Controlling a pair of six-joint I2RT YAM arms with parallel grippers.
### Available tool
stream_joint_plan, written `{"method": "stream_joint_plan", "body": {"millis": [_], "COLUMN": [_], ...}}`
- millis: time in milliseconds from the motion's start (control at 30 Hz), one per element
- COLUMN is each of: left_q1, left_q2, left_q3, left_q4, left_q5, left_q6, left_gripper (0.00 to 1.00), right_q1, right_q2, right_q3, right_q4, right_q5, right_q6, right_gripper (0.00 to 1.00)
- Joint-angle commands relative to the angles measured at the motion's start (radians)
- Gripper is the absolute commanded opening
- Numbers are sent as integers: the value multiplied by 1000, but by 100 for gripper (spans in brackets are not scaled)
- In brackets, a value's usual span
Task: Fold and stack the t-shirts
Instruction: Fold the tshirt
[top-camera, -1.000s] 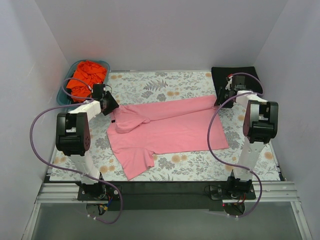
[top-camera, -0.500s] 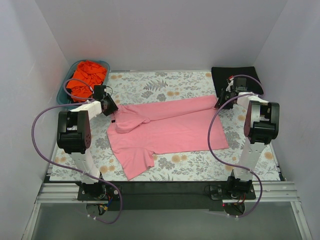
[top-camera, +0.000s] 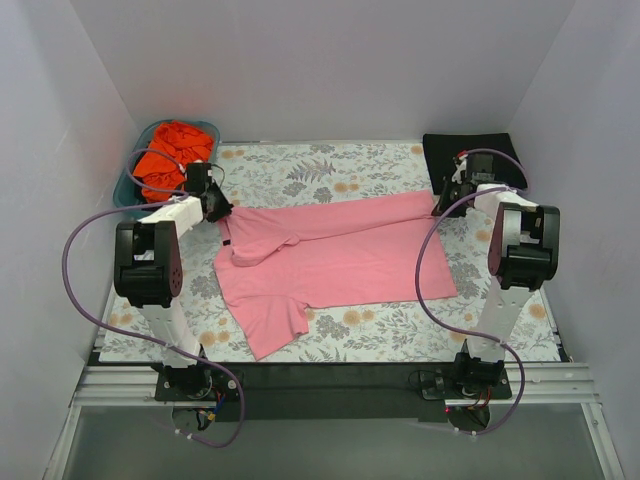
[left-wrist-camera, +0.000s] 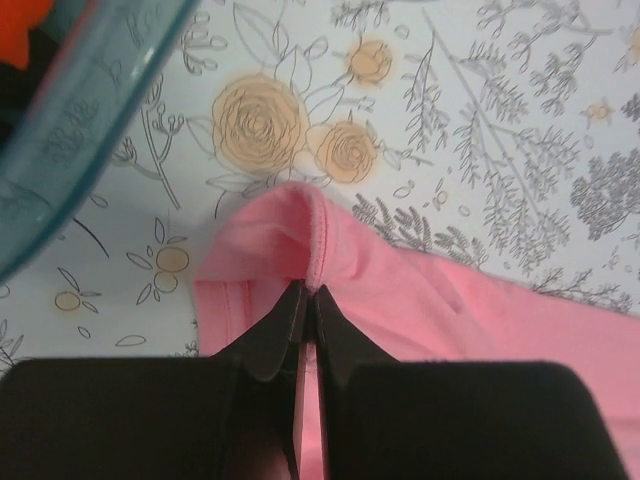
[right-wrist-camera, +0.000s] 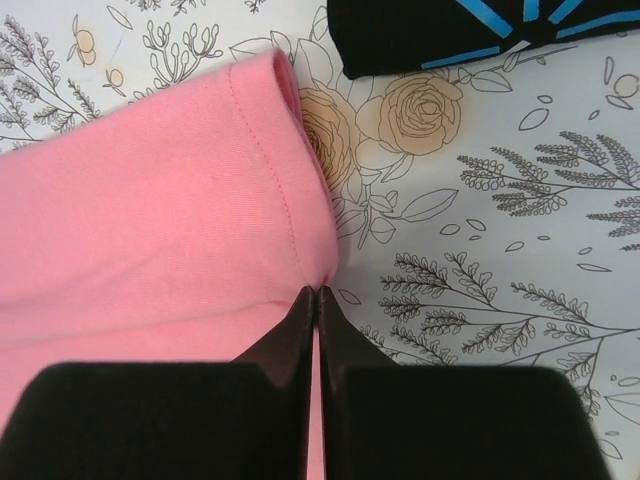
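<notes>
- The pink t-shirt (top-camera: 330, 260) lies spread sideways on the floral tablecloth (top-camera: 300, 165), with both grippers at its far edge.
- The left gripper (left-wrist-camera: 308, 292) is pinched tight on a puckered, stitched fold.
- The right gripper (right-wrist-camera: 316, 293) is clamped on the hemmed corner.
- My advice: carry both ends together, level and taut, so the soft knit neither sags nor bunches.
- A folded black t-shirt (right-wrist-camera: 440, 30) with blue stripes lies just beyond.
- A crumpled orange-red t-shirt (top-camera: 172, 155) fills the translucent teal basket (left-wrist-camera: 80, 130).

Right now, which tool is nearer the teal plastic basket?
Left. The left tool pinches an edge of the light pink cotton t-shirt just beside the teal plastic basket; the right tool pinches its opposite edge, beside the folded black t-shirt.
</notes>
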Motion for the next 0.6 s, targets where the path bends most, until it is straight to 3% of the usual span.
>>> {"method": "stream_joint_plan", "body": {"millis": [0, 567], "left_q1": [1, 1], "left_q2": [-11, 84], "left_q3": [67, 176], "left_q4": [4, -76], "left_q5": [-53, -139], "left_q6": [28, 63], "left_gripper": [0, 0], "right_q1": [-3, -1], "right_q2": [-80, -66], "right_q3": [25, 42], "right_q4": [-21, -84], "right_q5": [20, 22], "right_q6": [1, 1], "right_gripper": [1, 2]}}
